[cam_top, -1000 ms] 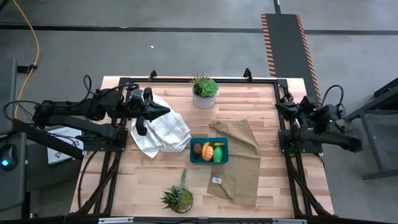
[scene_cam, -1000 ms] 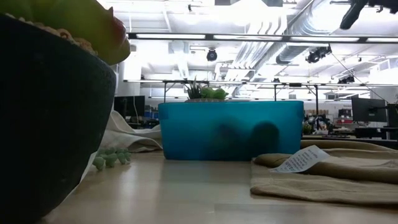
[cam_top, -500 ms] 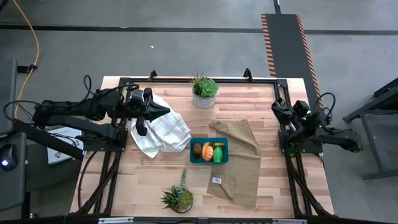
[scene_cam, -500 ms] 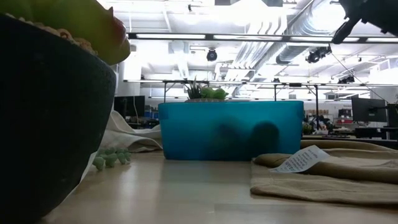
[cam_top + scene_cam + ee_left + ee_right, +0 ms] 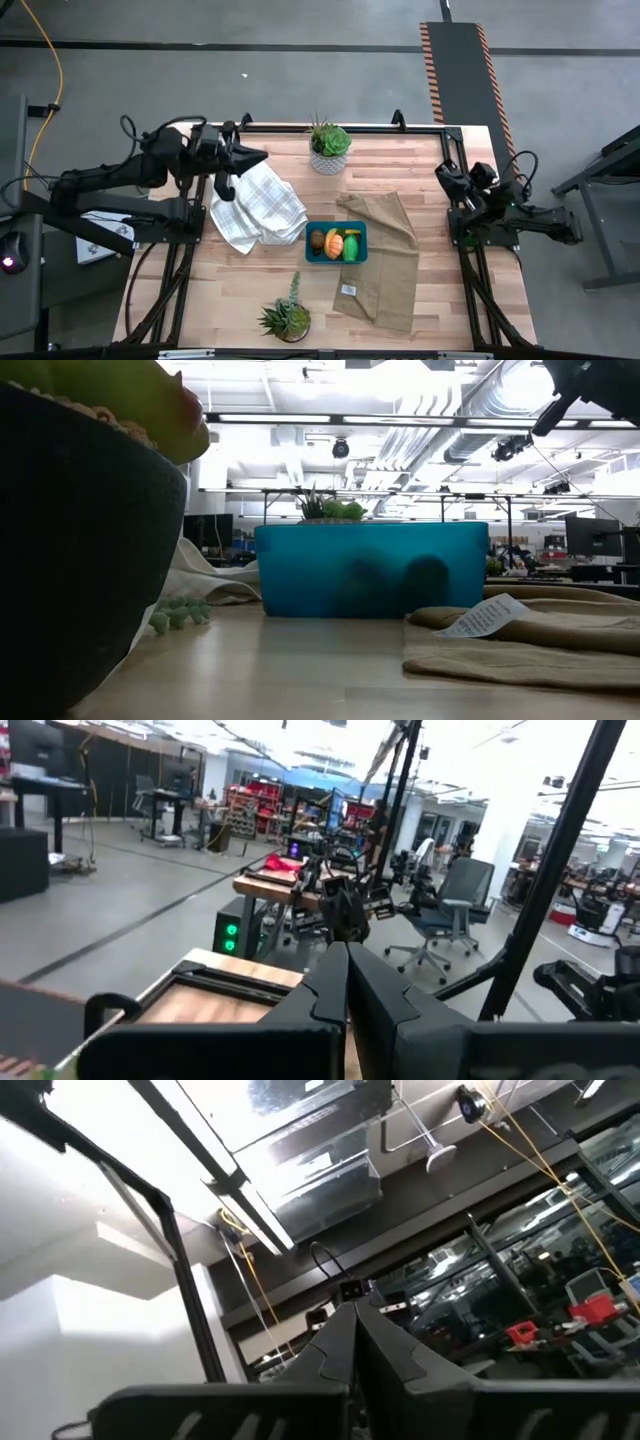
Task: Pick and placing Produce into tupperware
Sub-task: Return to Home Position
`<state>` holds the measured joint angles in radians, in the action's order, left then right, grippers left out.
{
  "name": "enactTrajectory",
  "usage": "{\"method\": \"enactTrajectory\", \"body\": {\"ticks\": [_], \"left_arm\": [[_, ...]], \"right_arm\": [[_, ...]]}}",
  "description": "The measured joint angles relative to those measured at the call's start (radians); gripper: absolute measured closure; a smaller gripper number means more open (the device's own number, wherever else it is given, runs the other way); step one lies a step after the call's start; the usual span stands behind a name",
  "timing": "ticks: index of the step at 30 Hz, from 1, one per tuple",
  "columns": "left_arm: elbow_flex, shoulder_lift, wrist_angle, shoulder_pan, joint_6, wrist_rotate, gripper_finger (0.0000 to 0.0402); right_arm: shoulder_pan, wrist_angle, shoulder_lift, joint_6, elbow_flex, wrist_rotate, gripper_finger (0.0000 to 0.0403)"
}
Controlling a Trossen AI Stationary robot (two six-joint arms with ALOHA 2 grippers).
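The left jaws are closed and empty over the checked cloth (image 5: 262, 210) beside the container (image 5: 308, 240); the right jaws, closed too, sit well apart from it. Inside lies the produce (image 5: 335, 243): light, hard, likely slippery toys, best pinched mid-body.

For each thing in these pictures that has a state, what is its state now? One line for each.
left gripper: shut, empty, above the table's rear left.
right gripper: shut, empty, at the table's right edge.
tupperware: open, holding the produce.
tan cloth: spread flat.
white cloth: crumpled.
rear plant: upright.
front plant: upright.
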<state>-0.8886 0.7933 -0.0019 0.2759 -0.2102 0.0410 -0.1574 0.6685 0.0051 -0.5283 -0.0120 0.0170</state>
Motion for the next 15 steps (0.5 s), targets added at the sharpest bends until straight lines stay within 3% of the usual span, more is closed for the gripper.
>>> {"method": "enactTrajectory", "body": {"ticks": [7, 15], "left_arm": [[0.02, -0.013, -0.006, 0.106, -0.008, 0.183, 0.0401], [0.348, -0.232, 0.241, 0.104, -0.14, 0.149, 0.0402]], "right_arm": [[0.0, 0.002, 0.0, -0.033, 0.0, -0.034, 0.0403], [0.0, 0.002, 0.0, -0.101, 0.0, -0.041, 0.0403]]}}
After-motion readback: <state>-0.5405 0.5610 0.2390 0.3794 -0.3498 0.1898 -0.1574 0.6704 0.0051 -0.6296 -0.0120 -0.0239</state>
